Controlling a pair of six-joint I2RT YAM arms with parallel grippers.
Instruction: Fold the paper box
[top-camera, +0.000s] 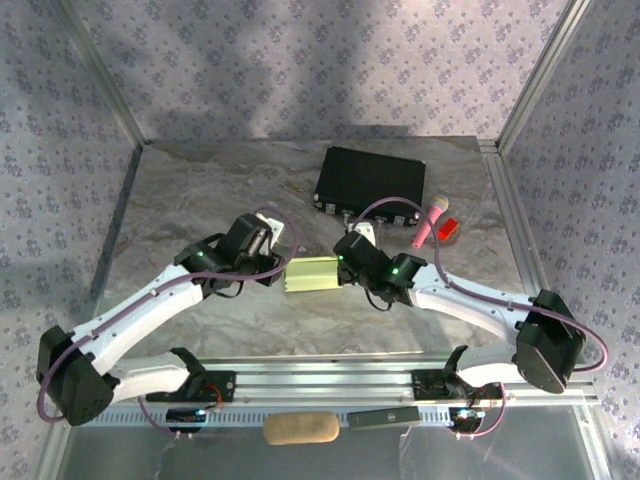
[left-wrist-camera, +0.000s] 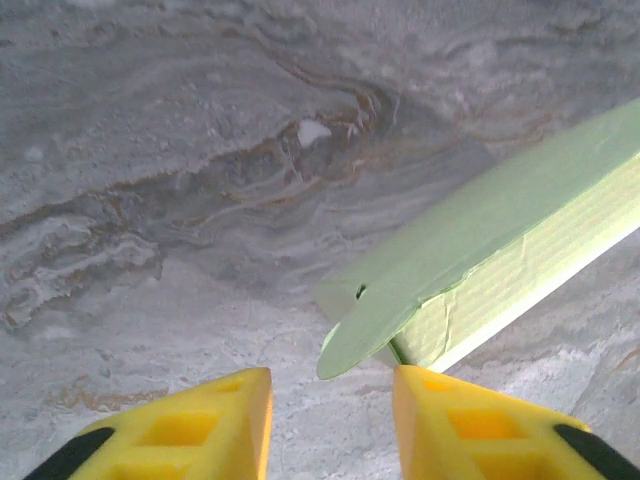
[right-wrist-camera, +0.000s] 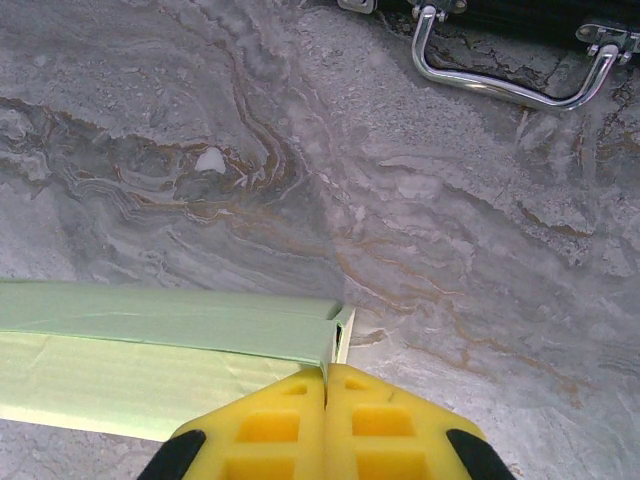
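The paper box (top-camera: 312, 273) is a pale green, flat rectangular carton in the middle of the table, between the two grippers. My right gripper (top-camera: 345, 265) is at its right end. In the right wrist view the yellow fingers (right-wrist-camera: 270, 430) are pressed together, shut on the thin end edge of the box (right-wrist-camera: 150, 340). My left gripper (top-camera: 277, 268) is at the box's left end. In the left wrist view its fingers (left-wrist-camera: 210, 420) stand apart with bare table between them. A rounded flap of the box (left-wrist-camera: 500, 230) hangs just ahead of them, nearer the right finger, and touches neither.
A black case (top-camera: 370, 180) with a metal handle (right-wrist-camera: 500, 85) lies behind the box. A pink microphone and a small red item (top-camera: 448, 230) lie right of it. A tan oblong (top-camera: 300, 428) and a dark bar (top-camera: 385, 417) lie beyond the front rail.
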